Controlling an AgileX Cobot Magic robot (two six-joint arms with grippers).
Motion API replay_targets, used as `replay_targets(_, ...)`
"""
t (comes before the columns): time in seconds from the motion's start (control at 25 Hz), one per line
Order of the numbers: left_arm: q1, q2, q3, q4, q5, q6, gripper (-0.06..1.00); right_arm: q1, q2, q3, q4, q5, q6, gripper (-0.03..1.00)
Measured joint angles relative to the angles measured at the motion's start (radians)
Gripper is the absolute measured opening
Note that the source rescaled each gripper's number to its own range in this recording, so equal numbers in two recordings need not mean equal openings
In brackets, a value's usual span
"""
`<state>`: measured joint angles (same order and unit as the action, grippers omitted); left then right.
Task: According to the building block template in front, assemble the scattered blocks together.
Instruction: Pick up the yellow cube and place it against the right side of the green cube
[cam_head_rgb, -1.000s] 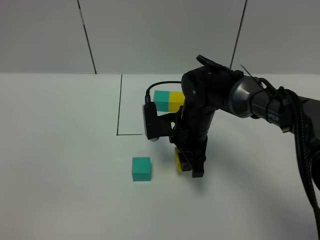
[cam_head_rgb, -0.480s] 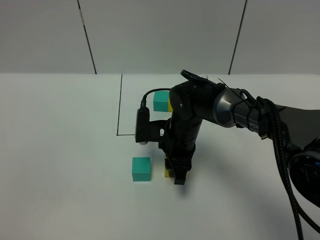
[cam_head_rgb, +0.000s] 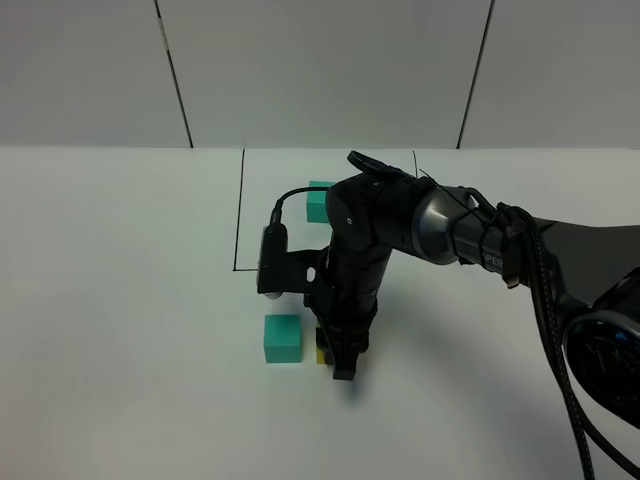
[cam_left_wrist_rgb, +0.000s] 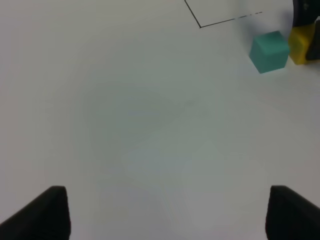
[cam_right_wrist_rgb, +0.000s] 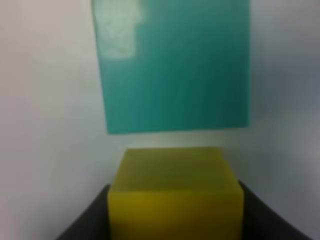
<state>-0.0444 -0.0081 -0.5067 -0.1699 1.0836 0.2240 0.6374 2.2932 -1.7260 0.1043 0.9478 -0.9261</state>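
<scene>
White table carries a plain matte teal cube, lying loose just outside the near corner of a thin black line drawn on the top. Just beside it, on its right in the high view, a plain matte yellow cube is clamped in the closed jaws of the black right gripper, which points straight down. A thin strip of white shows between the two cubes, so they are not touching. The building block template, a short two-colour bar, lies nearer the table's far edge inside the drawn line, with only its teal end showing past the right arm. The left gripper hangs with its jaws spread wide, holding nothing, well apart from the cubes.
</scene>
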Motion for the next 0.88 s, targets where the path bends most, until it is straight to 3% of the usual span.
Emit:
replay_targets(0.44, 0.000, 0.000, 0.000, 0.000, 0.000, 0.000, 0.99, 0.007, 0.027, -0.049, 0.013, 0.007, 0.004, 0.02)
replay_targets(0.88, 0.000, 0.000, 0.000, 0.000, -0.001, 0.000, 0.99, 0.016, 0.079, -0.138, 0.010, 0.079, 0.005, 0.02)
